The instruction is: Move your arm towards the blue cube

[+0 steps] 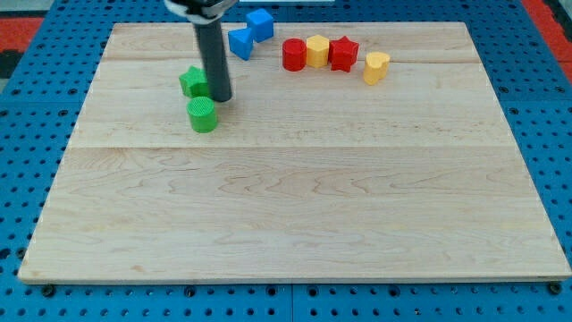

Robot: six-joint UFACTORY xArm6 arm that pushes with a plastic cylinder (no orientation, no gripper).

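Observation:
A blue cube lies near the board's top edge, with a second blue block just below and left of it. My dark rod comes down from the view's top, and my tip rests on the board between a green star-like block on its left and a green cylinder just below it. The tip is below and left of both blue blocks, about two block widths from the nearer one.
A row right of the blue blocks holds a red cylinder, a yellow block, a red star and a yellow heart-like block. The wooden board lies on a blue perforated table.

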